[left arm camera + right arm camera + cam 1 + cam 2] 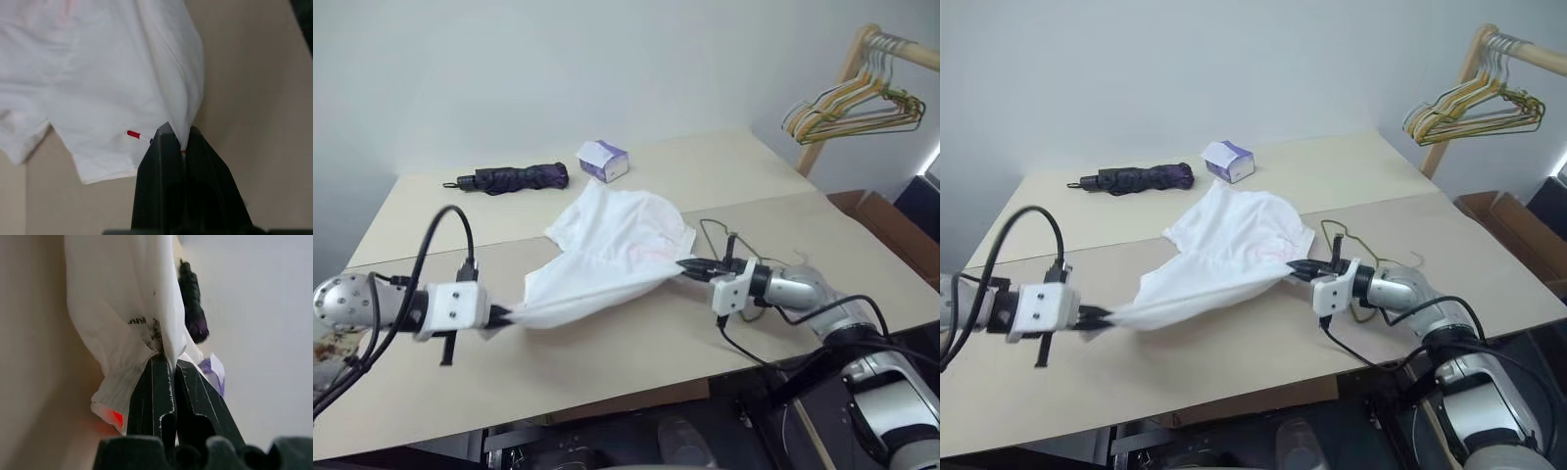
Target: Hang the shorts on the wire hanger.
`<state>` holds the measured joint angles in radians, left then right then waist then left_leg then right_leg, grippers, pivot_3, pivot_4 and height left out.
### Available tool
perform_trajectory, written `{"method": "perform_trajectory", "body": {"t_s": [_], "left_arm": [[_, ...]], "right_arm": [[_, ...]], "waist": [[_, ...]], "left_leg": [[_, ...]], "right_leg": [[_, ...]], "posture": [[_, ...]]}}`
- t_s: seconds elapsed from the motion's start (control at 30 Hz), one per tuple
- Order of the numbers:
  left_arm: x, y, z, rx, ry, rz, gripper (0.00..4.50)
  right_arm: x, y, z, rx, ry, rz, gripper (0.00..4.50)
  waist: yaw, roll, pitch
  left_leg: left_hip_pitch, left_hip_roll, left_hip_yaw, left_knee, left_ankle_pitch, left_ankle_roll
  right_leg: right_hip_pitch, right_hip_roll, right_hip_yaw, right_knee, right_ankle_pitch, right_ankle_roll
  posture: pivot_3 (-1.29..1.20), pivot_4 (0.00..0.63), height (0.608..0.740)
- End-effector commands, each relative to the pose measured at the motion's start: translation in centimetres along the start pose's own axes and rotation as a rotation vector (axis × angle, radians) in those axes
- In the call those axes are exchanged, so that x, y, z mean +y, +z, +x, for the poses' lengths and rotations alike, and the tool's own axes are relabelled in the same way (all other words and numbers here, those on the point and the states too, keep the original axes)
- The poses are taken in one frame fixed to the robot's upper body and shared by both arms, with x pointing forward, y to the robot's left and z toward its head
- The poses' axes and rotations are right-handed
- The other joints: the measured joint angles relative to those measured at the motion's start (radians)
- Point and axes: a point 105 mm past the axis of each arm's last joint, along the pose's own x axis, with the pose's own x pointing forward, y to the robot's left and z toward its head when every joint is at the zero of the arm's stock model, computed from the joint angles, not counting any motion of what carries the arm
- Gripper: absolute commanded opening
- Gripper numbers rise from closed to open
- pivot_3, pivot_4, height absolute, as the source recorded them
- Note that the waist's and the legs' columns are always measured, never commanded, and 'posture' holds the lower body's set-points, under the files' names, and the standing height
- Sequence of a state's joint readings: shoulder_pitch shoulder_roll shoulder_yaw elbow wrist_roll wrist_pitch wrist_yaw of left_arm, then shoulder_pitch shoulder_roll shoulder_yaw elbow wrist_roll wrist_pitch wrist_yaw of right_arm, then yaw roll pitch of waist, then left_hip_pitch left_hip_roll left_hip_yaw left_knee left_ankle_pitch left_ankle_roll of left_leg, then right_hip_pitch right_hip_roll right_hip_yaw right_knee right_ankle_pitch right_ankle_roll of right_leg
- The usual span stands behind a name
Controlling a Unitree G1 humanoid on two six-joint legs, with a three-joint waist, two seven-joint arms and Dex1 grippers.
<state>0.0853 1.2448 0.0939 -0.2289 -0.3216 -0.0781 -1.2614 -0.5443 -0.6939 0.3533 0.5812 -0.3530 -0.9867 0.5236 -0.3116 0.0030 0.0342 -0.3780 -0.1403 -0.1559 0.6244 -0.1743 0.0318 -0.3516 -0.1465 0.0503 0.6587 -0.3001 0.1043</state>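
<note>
The shorts (pixel 607 250) were held stretched above the tabletop (pixel 636 343) by both grippers, left (pixel 505 315) and right (pixel 690 266), jaws clamped on opposite edges, presumably for threading onto the wire hanger (pixel 1356 257) at four o'clock.

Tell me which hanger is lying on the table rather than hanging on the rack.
The thin bare wire hanger, lying flat on the table beside the right gripper. The coloured hangers hang bunched on the wooden rack at the far right.
</note>
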Motion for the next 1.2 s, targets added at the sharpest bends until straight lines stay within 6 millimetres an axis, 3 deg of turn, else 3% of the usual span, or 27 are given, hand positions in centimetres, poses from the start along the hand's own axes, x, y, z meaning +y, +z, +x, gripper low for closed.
{"method": "perform_trajectory", "body": {"t_s": [0.03, 0.37, 0.63, 0.9, 0.97, 1.07, 1.2], "left_arm": [[-1.2, 0.7, -0.7, 0.047, -0.081, 0.0, 0.03], [-5.6, 2.9, 1.5, -0.003, -0.252, -0.016, 0.03], [-6.2, 2.2, 3.6, -0.094, -0.199, -0.046, 0.03], [-7.6, 1.8, 4.0, -0.131, -0.249, -0.094, 0.03], [-7.8, 1.6, 4.1, -0.132, -0.25, -0.099, 0.49], [-7.7, 2.1, 3.9, -0.153, -0.26, -0.112, 1.24], [-7.1, 1.7, 3.6, -0.153, -0.224, -0.121, 2.5]], "right_arm": [[-0.1, -0.6, -1.7, 0.056, 0.021, -0.04, 0.0], [1.4, -0.3, -3.6, 0.111, 0.045, -0.071, 0.0], [1.7, 1.5, -4.1, 0.101, 0.054, -0.017, 0.0], [2.5, 2.7, -4.5, 0.097, 0.097, 0.023, 0.0], [2.7, 2.9, -4.7, 0.094, 0.11, 0.033, 0.0], [2.9, 3.4, -4.9, 0.083, 0.122, 0.047, 0.73], [4.0, 3.7, -6.0, 0.095, 0.23, 0.103, 2.09]], "waist": [[0.013, 0.0, 0.0], [0.032, 0.0, 0.0], [0.041, 0.0, 0.0], [0.054, -0.001, 0.0], [0.055, -0.001, 0.0], [0.059, -0.001, 0.0], [0.065, -0.001, 0.0]], "left_leg": [[0.0, 0.0, 0.0, 0.0, 0.0, 0.0], [-0.001, 0.001, 0.001, 0.0, -0.001, 0.0], [-0.001, 0.003, 0.004, 0.001, -0.006, -0.008], [-0.003, 0.003, 0.004, 0.001, -0.007, -0.008], [-0.003, 0.003, 0.004, 0.001, -0.007, -0.008], [-0.003, 0.004, 0.004, 0.001, -0.007, -0.008], [-0.004, 0.004, 0.004, 0.001, -0.007, -0.008]], "right_leg": [[0.0, 0.0, 0.0, 0.0, 0.0, 0.0], [0.0, 0.0, 0.0, -0.001, -0.001, -0.003], [0.002, 0.0, 0.0, -0.002, -0.002, -0.005], [0.0, 0.0, 0.0, -0.003, -0.002, -0.005], [0.0, 0.0, 0.0, -0.003, -0.002, -0.005], [0.0, 0.0, 0.0, -0.003, -0.003, -0.005], [0.0, -0.001, 0.0, -0.003, -0.003, -0.005]], "posture": [[-0.23, 0.0, 0.74], [-0.25, 0.0, 0.74], [-0.27, 0.002, 0.74], [-0.27, 0.004, 0.74], [-0.26, 0.004, 0.74], [-0.26, 0.003, 0.74], [-0.25, 0.0, 0.74]]}}
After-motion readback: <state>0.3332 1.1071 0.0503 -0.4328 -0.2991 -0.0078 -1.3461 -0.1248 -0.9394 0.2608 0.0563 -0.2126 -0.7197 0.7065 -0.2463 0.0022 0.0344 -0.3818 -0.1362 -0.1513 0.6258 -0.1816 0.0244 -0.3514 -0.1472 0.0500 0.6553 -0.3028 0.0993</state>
